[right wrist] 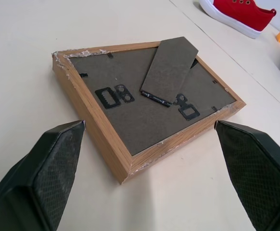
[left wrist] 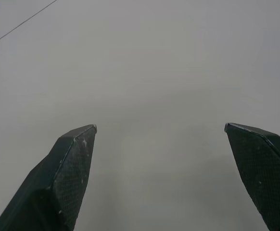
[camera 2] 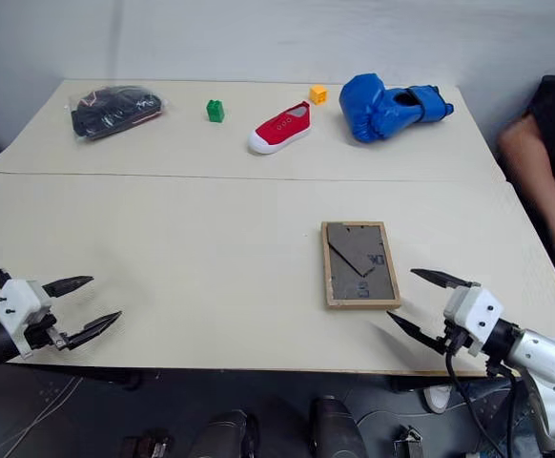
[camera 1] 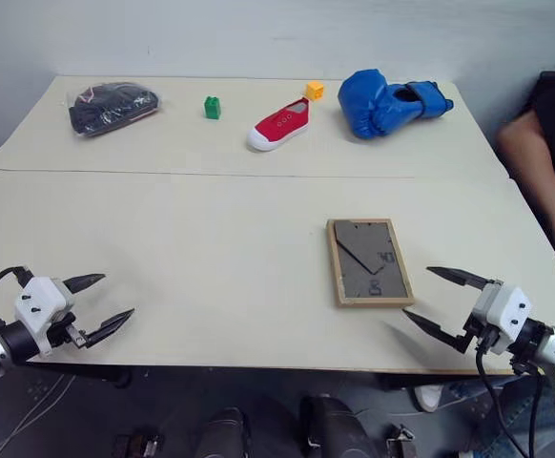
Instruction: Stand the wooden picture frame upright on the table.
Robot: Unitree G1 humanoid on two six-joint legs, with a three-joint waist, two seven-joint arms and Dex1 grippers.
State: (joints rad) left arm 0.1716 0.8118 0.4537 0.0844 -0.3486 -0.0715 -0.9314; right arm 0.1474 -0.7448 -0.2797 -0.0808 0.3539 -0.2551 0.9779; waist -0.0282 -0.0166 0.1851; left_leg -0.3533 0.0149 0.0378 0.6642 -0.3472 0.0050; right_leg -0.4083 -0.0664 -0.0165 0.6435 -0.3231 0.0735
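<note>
The wooden picture frame [camera 1: 369, 260] lies flat and face down on the table [camera 1: 211, 248], right of the middle, its dark back and fold-out stand [right wrist: 171, 65] facing up. My right gripper [camera 1: 432, 297] hovers open just off the frame's near right corner, pointing at it without touching; the right wrist view has the frame [right wrist: 145, 101] close ahead between the spread fingers [right wrist: 48, 173]. My left gripper [camera 1: 108, 299] stands open over the near left part of the table, holding nothing, its fingers [left wrist: 68, 168] above bare tabletop.
Along the far section lie a dark bundle in a clear bag [camera 1: 112, 105], a green block [camera 1: 212, 107], a red shoe [camera 1: 280, 125], a small orange block [camera 1: 314, 91] and a blue boxing glove [camera 1: 387, 101]. A person's arm [camera 1: 544, 181] rests at the right edge. A seam [camera 1: 163, 173] crosses the table.
</note>
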